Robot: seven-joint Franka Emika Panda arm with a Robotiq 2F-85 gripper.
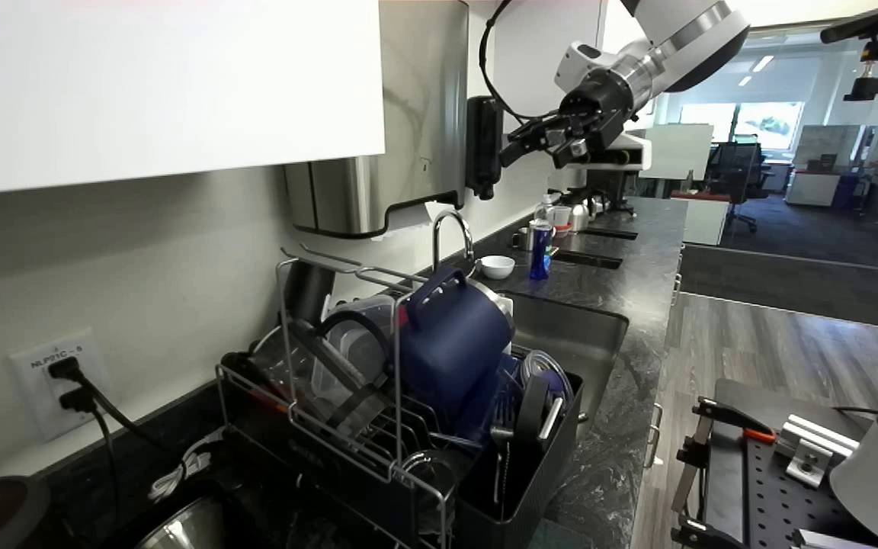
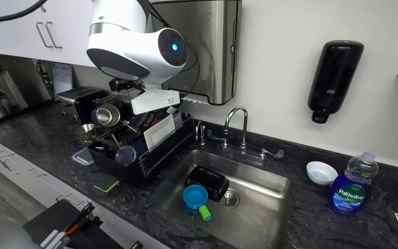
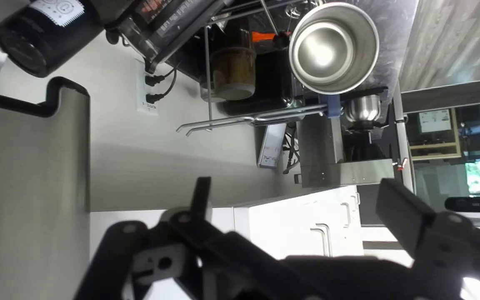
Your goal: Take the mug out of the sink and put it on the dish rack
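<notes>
A navy blue mug [image 1: 450, 343] with a steel inside lies tilted on the dish rack [image 1: 401, 450], handle up. Its opening shows in an exterior view [image 2: 108, 115] and in the wrist view [image 3: 333, 48]. The black wire rack [image 2: 164, 145] is full of dishes. The sink [image 2: 257, 207] holds a black container [image 2: 207, 181], a light blue cup [image 2: 195, 196] and a green item [image 2: 205, 213]. I cannot tell whether the light blue cup is a mug. My gripper [image 1: 534, 155] is open and empty, high above the counter and apart from everything; it also shows in the wrist view [image 3: 296, 187].
A faucet [image 2: 244, 128] stands behind the sink. A steel towel dispenser [image 1: 427, 114] and a black soap dispenser [image 2: 335, 77] hang on the wall. A white bowl [image 2: 321, 173] and a Palmolive bottle [image 2: 352, 190] stand beside the sink. A white cabinet [image 1: 165, 84] overhangs the rack.
</notes>
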